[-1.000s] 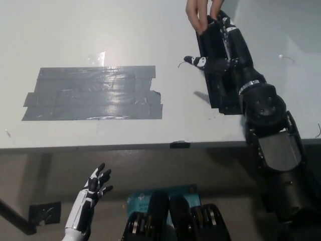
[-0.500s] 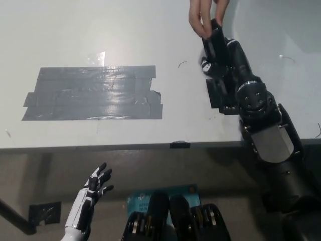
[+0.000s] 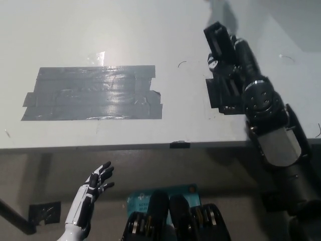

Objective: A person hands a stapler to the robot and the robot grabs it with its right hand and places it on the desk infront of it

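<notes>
Gone from the top edge is the person's hand that pinched the stapler [image 3: 218, 40] half a second ago, and the stapler now sits with the robot alone, a little lower and more to the right than before; the rest of the scene has not shifted.

At the lower left, below the front edge of the worktop [image 3: 100, 30], the white left hand [image 3: 99, 179] rests in the air with its fingers spread apart and nothing in it; near it, at the far lower left, a dark patch of tape [image 3: 44, 213] lies on the floor.

On the worktop's left half a wide rectangle of grey tape strips [image 3: 93, 93] lies flat, its right end ragged; further right a small black tab [image 3: 179, 145] sits on the worktop's front edge; a thin curved mark [image 3: 183, 63] shows on the pale surface between the tape strips and the arm.

At the right, the black right hand [image 3: 228, 57] is clenched around the stapler, which is black and juts up and to the left out of the grip, held above the worktop and not touching it; a separate black object lies on the surface just beneath the hand. The black arm [image 3: 276, 135] runs from the hand down to the bottom right corner, crossing the worktop's front edge.
</notes>
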Controlling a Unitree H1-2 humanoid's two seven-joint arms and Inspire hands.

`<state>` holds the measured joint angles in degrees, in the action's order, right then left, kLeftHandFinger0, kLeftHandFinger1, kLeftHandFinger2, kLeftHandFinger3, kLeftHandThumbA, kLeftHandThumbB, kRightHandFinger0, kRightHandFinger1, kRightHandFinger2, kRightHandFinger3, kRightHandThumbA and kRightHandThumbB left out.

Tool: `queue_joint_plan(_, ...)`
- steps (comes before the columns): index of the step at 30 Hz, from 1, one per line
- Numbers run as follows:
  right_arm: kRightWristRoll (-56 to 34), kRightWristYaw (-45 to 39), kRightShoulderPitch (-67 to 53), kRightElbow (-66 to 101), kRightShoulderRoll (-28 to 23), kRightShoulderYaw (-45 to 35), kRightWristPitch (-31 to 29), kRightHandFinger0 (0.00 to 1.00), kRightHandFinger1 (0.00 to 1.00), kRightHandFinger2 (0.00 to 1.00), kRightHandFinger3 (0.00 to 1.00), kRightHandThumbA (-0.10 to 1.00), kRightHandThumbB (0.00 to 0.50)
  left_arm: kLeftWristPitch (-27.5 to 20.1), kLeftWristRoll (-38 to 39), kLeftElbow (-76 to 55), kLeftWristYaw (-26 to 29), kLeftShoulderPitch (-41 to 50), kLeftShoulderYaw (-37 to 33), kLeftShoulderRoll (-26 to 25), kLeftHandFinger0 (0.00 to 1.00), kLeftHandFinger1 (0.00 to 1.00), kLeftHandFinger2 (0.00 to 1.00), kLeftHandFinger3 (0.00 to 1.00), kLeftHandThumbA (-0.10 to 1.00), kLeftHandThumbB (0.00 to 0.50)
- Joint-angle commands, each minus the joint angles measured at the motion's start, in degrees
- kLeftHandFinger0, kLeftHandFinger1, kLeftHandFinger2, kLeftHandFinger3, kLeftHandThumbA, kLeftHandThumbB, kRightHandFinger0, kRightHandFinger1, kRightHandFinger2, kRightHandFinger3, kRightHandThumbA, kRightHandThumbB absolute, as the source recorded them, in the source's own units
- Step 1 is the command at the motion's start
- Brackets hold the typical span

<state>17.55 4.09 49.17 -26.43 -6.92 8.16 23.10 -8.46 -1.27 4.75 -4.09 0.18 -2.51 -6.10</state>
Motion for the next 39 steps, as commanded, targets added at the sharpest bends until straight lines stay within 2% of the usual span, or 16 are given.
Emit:
queue_joint_plan(1, 1.6, -5.0, 4.6, 7.0, -2.3, 2.0, 3.2, 0.0, 0.47, 0.86, 0.88, -0.1, 0.145, -0.5, -0.7, -0.9, -0.8, -0.8, -0.3, -0.9, 0.88, 0.94, 0.9, 0.91, 1.0, 0.446)
queue_joint_plan(2, 0.9, -7.3, 5.0, 8.7, -2.4, 2.5, 3.7, 0.08, 0.53, 0.87, 0.88, -0.1, 0.149, -0.3, -0.6, -1.0, -0.9, -0.8, -0.3, -0.9, 0.88, 0.94, 0.9, 0.91, 1.0, 0.446)
queue_joint_plan(4, 0.5, -9.7, 5.0, 10.0, -2.7, 3.6, 3.8, 0.1, 0.47, 0.82, 0.87, -0.1, 0.15, -0.2, -0.7, -1.1, -0.9, -0.8, -0.3, -1.0, 0.89, 0.94, 0.9, 0.91, 1.0, 0.442)
queue_joint_plan(5, 0.0, -11.3, 4.8, 10.8, -2.9, 4.7, 3.8, 0.0, 0.39, 0.76, 0.86, -0.1, 0.197, -0.1, -0.8, -1.1, -0.9, -1.0, -0.3, -1.1, 0.88, 0.94, 0.9, 0.9, 1.0, 0.44)
queue_joint_plan(6, -0.1, -11.7, 4.7, 10.9, -2.9, 4.9, 3.8, 0.0, 0.39, 0.76, 0.86, -0.1, 0.197, -0.1, -0.9, -1.1, -0.9, -1.1, -0.3, -1.1, 0.88, 0.94, 0.9, 0.9, 1.0, 0.44)
queue_joint_plan(7, 0.1, -13.1, 4.4, 11.3, -2.8, 6.2, 3.8, 0.0, 0.39, 0.82, 0.9, -0.1, 0.158, -0.2, -0.8, -1.2, -0.9, -1.0, -0.3, -1.1, 0.87, 0.94, 0.9, 0.9, 1.0, 0.432)
queue_joint_plan(10, 1.4, -15.2, 3.4, 11.2, -1.9, 8.2, 3.8, 0.0, 0.4, 0.83, 0.93, -0.1, 0.156, -0.7, -0.8, -1.1, -0.7, -0.8, -0.3, -1.0, 0.86, 0.93, 0.89, 0.89, 1.0, 0.432)
queue_joint_plan(18, 3.0, -15.9, 0.3, 4.5, -1.3, 14.9, 1.0, 0.05, 0.55, 0.95, 0.94, -0.1, 0.142, -0.4, -1.2, -1.2, -0.7, -0.9, -0.4, -1.0, 0.85, 0.91, 0.86, 0.88, 1.0, 0.42)
queue_joint_plan(25, 3.0, -17.8, -0.2, -1.4, -2.6, 17.6, -3.0, 0.06, 0.59, 0.95, 0.95, -0.1, 0.144, -0.3, -0.7, -1.1, -1.0, -1.7, -0.3, -1.2, 0.83, 0.89, 0.84, 0.85, 1.0, 0.437)
queue_joint_plan(32, 3.3, -19.9, 0.2, 0.3, -3.4, 18.0, -1.8, 0.11, 0.64, 0.96, 0.94, -0.1, 0.177, 0.5, -0.7, -1.1, -1.3, -2.5, -0.3, -1.6, 0.79, 0.85, 0.83, 0.82, 1.0, 0.438)
queue_joint_plan(33, 3.6, -19.5, 0.1, 0.3, -3.3, 18.0, -1.9, 0.16, 0.69, 1.0, 1.0, -0.07, 0.218, 0.5, -0.7, -1.2, -1.3, -2.4, -0.4, -1.6, 0.79, 0.85, 0.83, 0.82, 1.0, 0.434)
queue_joint_plan(34, 4.2, -18.5, 0.2, 0.6, -3.1, 17.9, -1.6, 0.35, 0.87, 1.0, 1.0, 0.1, 0.249, 0.6, -0.8, -1.3, -1.3, -2.4, -0.4, -1.7, 0.78, 0.85, 0.83, 0.82, 1.0, 0.436)
queue_joint_plan(35, 4.5, -18.5, 0.1, 1.1, -3.2, 17.9, -0.9, 0.67, 1.0, 1.0, 1.0, 0.34, 0.331, 0.7, -0.7, -1.3, -1.4, -2.4, -0.5, -1.7, 0.77, 0.85, 0.82, 0.83, 1.0, 0.434)
queue_joint_plan(36, 4.6, -18.7, 0.1, 1.4, -3.2, 17.9, -0.6, 0.77, 1.0, 1.0, 1.0, 0.4, 0.336, 0.7, -0.7, -1.3, -1.5, -2.4, -0.5, -1.7, 0.77, 0.85, 0.82, 0.83, 1.0, 0.434)
queue_joint_plan(37, 4.5, -19.9, 0.3, 2.0, -3.5, 18.1, -0.2, 0.95, 1.0, 1.0, 1.0, 0.53, 0.39, 0.8, -0.5, -1.4, -1.5, -2.4, -0.5, -1.7, 0.77, 0.85, 0.83, 0.83, 1.0, 0.432)
queue_joint_plan(39, 4.9, -22.2, 0.6, 3.8, -4.6, 18.9, 0.1, 1.0, 1.0, 1.0, 1.0, 0.7, 0.445, 0.8, -0.6, -1.6, -1.6, -2.3, -0.4, -1.8, 0.77, 0.85, 0.83, 0.83, 1.0, 0.433)
